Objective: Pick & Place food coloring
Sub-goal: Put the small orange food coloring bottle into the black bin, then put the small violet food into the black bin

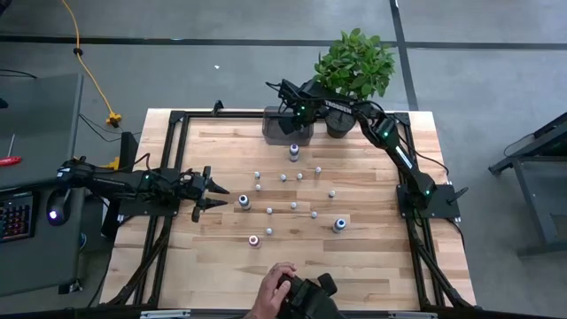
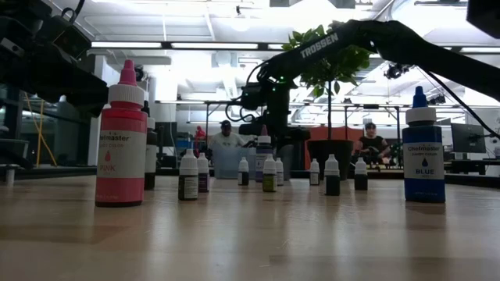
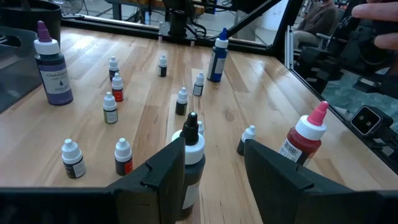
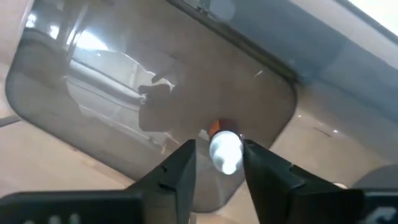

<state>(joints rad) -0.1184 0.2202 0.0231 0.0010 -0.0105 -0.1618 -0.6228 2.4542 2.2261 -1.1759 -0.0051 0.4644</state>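
The right gripper point(image 4: 217, 163) hangs over the grey tray point(image 1: 276, 125) at the bench's far edge, jaws parted around a small white-capped bottle point(image 4: 225, 149) (grip unclear). The left gripper point(image 3: 214, 167), jaws partly open, faces the other food coloring bottles point(image 1: 283, 177) scattered mid-bench.

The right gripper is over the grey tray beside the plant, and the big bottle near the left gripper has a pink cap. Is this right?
Not quite. In the left wrist view, the bottle at the left gripper has a black cap, not pink. The right gripper is indeed over the grey tray beside the plant.
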